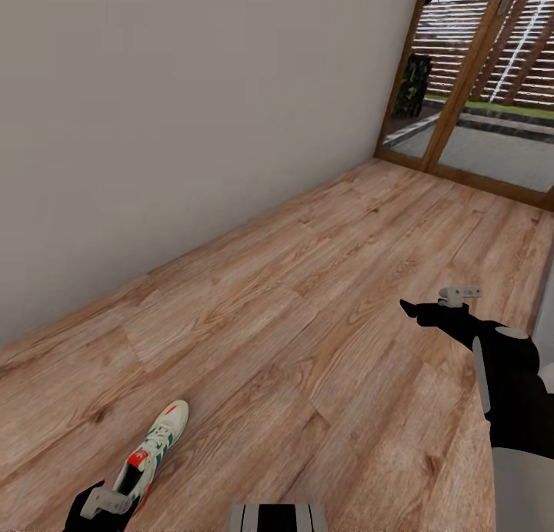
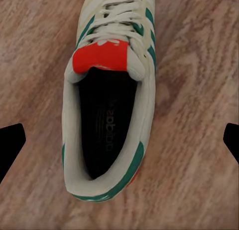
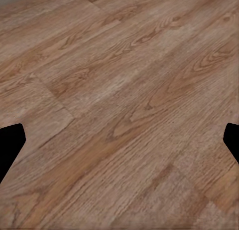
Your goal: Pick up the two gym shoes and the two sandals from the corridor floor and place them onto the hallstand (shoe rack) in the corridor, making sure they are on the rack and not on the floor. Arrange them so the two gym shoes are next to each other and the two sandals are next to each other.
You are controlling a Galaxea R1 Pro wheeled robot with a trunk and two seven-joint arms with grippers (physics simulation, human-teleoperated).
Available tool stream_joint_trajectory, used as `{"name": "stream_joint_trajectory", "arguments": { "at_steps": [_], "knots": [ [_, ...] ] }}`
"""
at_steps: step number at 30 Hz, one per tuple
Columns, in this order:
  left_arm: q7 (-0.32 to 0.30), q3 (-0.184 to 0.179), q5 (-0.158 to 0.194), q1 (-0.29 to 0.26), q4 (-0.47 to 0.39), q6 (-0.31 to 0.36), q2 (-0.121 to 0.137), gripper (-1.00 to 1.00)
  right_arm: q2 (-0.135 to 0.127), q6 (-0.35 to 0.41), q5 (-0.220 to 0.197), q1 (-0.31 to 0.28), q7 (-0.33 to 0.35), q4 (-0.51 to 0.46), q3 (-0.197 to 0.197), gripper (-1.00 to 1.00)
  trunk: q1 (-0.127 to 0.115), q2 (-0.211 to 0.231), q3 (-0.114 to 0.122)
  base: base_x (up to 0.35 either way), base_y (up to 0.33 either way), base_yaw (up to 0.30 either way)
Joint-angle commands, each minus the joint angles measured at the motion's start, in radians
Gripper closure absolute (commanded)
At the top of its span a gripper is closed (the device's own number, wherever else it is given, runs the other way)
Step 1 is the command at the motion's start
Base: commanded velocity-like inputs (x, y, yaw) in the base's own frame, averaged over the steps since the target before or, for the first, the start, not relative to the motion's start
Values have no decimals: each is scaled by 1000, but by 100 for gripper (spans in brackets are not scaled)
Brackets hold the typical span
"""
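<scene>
One gym shoe (image 1: 158, 439), cream-white with teal stripes and a red-orange tongue, lies on the corridor floor (image 1: 308, 286) at the lower left. My left gripper (image 1: 104, 505) hovers over its heel. In the left wrist view the gym shoe (image 2: 109, 115) lies between the black fingertips (image 2: 11, 140), which stand wide apart and clear of it; the left gripper (image 2: 119, 140) is open. My right gripper (image 1: 431, 305) hangs open over bare planks at the right, and the right wrist view has the right gripper (image 3: 119, 140) spread above wood floor (image 3: 119, 80). The sandals and the hallstand are out of view.
A plain pale wall (image 1: 192, 93) runs along the left side of the corridor. A wood-framed glass door (image 1: 469, 108) closes the far end, with a garden behind it. My base (image 1: 277, 516) shows at the bottom edge.
</scene>
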Motion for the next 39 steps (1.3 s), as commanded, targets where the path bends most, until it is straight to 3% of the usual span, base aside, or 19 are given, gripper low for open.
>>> {"name": "stream_joint_trajectory", "arguments": {
  "at_steps": [1, 6, 16, 39],
  "knots": [
    [-7, 8, -8, -1, 0, -4, -1, -100, 0, 3, 10, -1, 9, -1, -1, -100, 0, 0, -1, 0, 0, 0],
    [-7, 8, -8, -1, 0, -4, -1, -100, 0, 3, 10, -1, 10, -1, -1, -100, 0, 0, -3, 0, 0, 0],
    [-6, 8, -8, -1, 0, -4, -1, -100, 0, 3, 10, -1, 10, -1, -1, -100, 3, -2, -43, 0, 0, 0],
    [-5, 8, -8, -1, -1, -4, -1, -100, 0, 3, 10, -1, 10, -1, -1, -100, 3, -2, -48, 65, 0, 0]
  ]
}}
